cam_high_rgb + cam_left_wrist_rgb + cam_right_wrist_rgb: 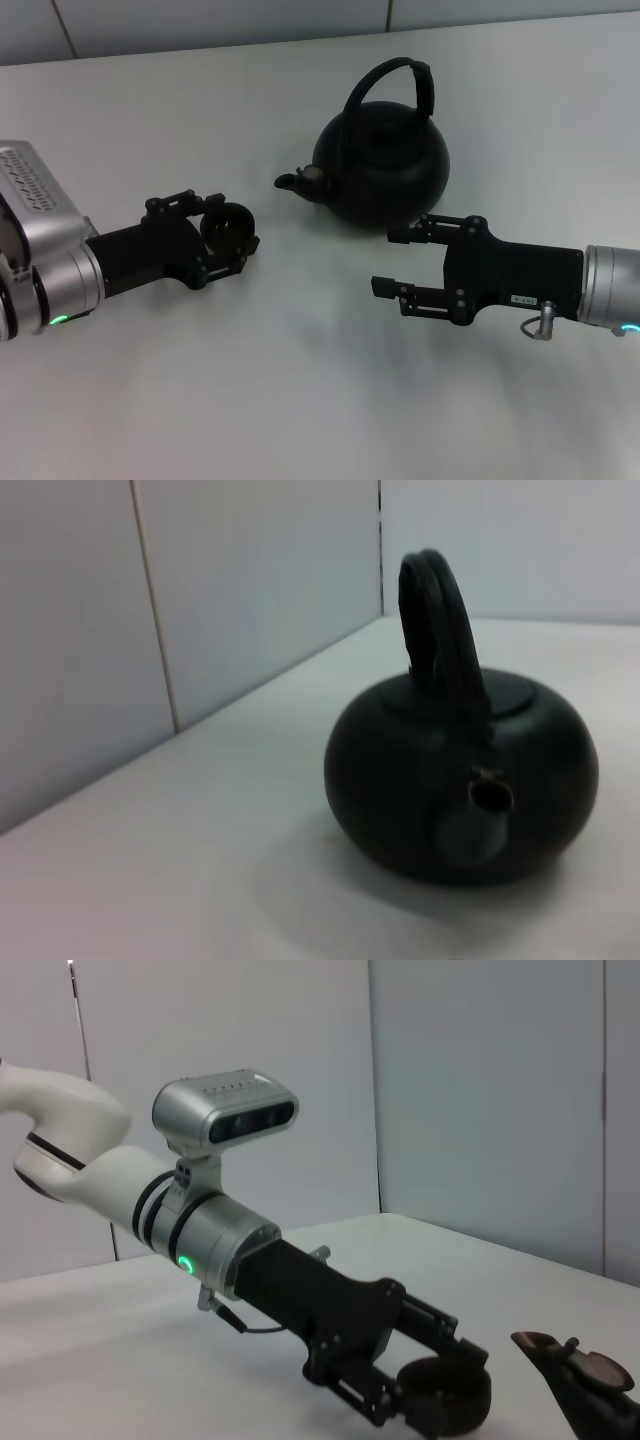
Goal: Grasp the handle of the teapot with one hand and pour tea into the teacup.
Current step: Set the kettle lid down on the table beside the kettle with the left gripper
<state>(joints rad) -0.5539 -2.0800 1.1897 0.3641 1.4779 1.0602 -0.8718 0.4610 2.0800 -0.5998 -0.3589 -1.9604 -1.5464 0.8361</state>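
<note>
The work surface is a plain white table [300,400]; behind it stands a pale panelled wall [200,600] with vertical seams.

The teapot [385,170] sits upright toward the far centre of the table; its short spout [292,183] points to the robot's left; the handle [405,80] arches over the lid, thicker on its right side.

The left arm reaches in low from the left, nearly level with the table; the left gripper [228,232] has its fingers closed around the teacup [230,225], one finger on the far side and one on the near side; the cup sits left of the spout and apart from it; whether it rests on the table or is raised cannot be told.

The right arm extends from the right edge, also low and level; the right gripper [395,262] is spread wide and holds nothing; its far finger lies just beside the teapot's lower front wall, contact cannot be confirmed; its near finger is out over bare table.
</note>
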